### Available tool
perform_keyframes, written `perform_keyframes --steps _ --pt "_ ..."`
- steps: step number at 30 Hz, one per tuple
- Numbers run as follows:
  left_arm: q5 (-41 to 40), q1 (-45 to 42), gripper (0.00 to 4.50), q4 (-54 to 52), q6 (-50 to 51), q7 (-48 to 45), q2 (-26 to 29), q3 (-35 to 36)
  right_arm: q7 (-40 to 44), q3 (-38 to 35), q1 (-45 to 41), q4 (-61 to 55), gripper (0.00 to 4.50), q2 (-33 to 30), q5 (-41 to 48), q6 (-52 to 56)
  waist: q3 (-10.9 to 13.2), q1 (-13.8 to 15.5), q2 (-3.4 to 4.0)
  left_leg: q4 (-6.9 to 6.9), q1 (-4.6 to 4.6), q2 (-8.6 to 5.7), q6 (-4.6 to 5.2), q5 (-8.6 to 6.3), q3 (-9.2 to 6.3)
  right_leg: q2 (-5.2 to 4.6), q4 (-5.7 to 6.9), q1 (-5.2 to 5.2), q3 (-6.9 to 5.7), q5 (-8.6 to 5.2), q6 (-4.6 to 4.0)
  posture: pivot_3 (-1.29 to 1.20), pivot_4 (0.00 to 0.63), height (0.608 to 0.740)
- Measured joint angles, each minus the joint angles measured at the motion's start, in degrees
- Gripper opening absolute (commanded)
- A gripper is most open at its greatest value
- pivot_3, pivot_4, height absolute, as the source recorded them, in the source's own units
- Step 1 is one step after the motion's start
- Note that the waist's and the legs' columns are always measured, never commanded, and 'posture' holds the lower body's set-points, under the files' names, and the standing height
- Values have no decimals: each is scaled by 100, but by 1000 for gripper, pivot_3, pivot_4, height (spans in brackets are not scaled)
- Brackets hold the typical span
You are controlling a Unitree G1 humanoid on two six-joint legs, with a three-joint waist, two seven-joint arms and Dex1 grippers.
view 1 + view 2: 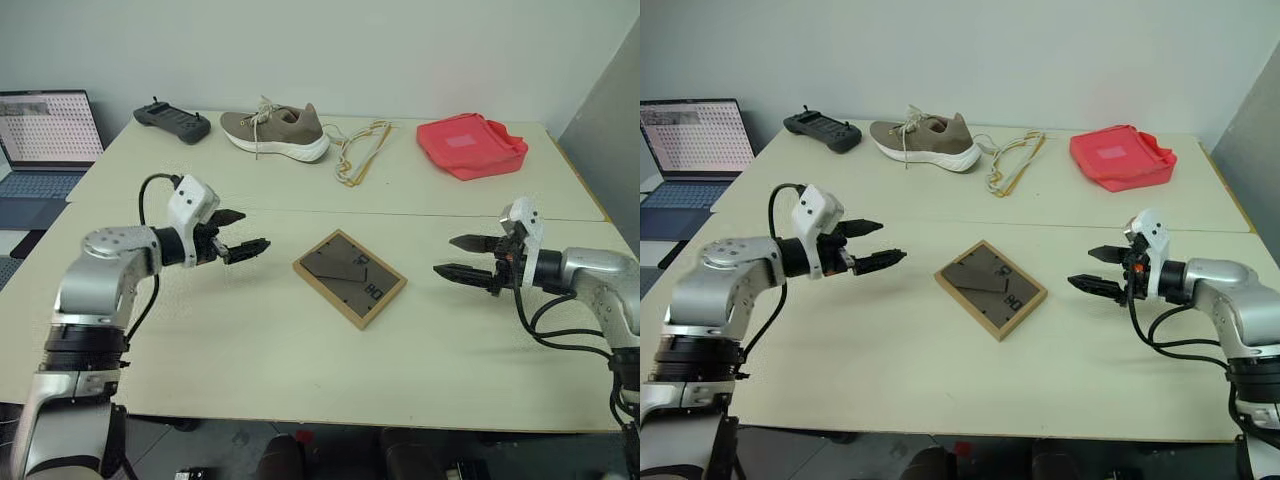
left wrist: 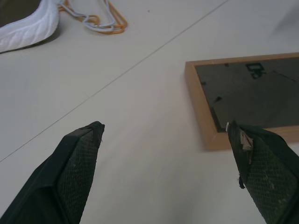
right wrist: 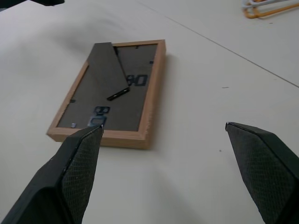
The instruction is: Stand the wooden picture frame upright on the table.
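The wooden picture frame (image 1: 350, 277) lies flat on the table (image 1: 250, 340), dark back board facing up, its fold-out stand and black clips showing. It sits near the table's middle, just in front of the seam. My left gripper (image 1: 243, 234) hovers open to the frame's left, a short gap away, pointing toward it. On the frame's right my right gripper (image 1: 462, 258) is also open and aimed at it from a similar distance. Both wrist views show the frame (image 3: 112, 95) ahead of the open fingers, with nothing between them.
Along the table's far side lie a black controller (image 1: 172, 122), a brown shoe (image 1: 276, 131), loose yellow and white cords (image 1: 362, 152) and a red cloth bag (image 1: 470, 145). A laptop (image 1: 45, 140) stands off the table's left edge.
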Motion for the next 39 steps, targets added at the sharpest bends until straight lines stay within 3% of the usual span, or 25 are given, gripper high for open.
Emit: perform_keyframes --steps 8,9,12,20,28,31,39 --pt "111 48 4500 6 -129 136 -111 -120 -93 216 -186 368 4443 219 -414 -393 0 2 0 2 -2 1 0 0 0 0 1 -2 1 0 0 0 150 740" --pt "110 98 4327 0 -120 214 -158 -94 -133 282 -194 417 4482 282 -480 -469 0 1 0 1 -1 1 1 0 1 0 1 -4 2 0 0 0 150 740" --pt "49 353 3792 -81 -25 417 -304 10 -278 396 -240 669 3972 503 -708 -655 0 -10 0 1 -2 2 0 0 2 0 3 -6 3 0 0 0 150 740" --pt "-122 1212 2135 -987 503 987 -585 158 -421 795 -682 1482 2051 1208 -1290 -1276 0 -45 -1 2 1 3 0 0 0 -1 6 -4 3 0 0 0 150 740" --pt "-108 2155 483 -2098 981 1500 -976 -337 -931 999 -734 2079 115 1828 -1803 -1771 0 -29 -1 3 0 2 0 0 1 -4 8 -4 4 1 -1 0 150 740" --pt "-74 2263 46 -2236 1020 1668 -1155 -440 -982 1031 -540 1929 0 1936 -1844 -1753 -1 -16 -1 3 1 2 0 0 -1 -4 10 -2 2 0 -1 0 150 740" --pt "262 1902 46 -2204 1007 2060 -1633 -1010 -877 1276 49 773 0 1958 -1773 -1193 -1 25 1 5 1 -2 0 0 -3 -4 10 1 2 1 0 0 150 740"
